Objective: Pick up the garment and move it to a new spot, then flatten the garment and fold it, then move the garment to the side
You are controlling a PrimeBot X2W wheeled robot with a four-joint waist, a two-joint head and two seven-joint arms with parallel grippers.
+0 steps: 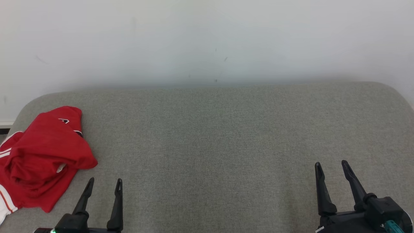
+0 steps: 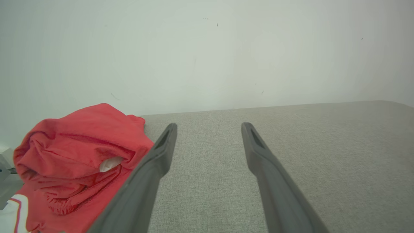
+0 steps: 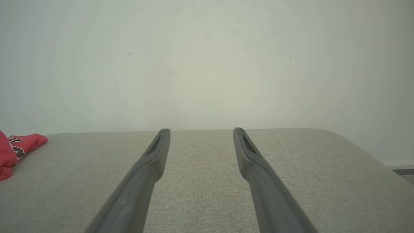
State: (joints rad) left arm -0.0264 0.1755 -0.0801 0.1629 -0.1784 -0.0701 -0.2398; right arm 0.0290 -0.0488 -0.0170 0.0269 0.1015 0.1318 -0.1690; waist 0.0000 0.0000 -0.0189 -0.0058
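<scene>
The left claw (image 1: 105, 180) is at the near edge, its two dark fingers apart and holding nothing. The right claw (image 1: 331, 163) is also spread and empty. The crumpled red garment (image 1: 45, 155) lies on the grey fabric-covered desk (image 1: 207, 136), just to the left of the left claw without touching it, well apart from the right claw.
</scene>
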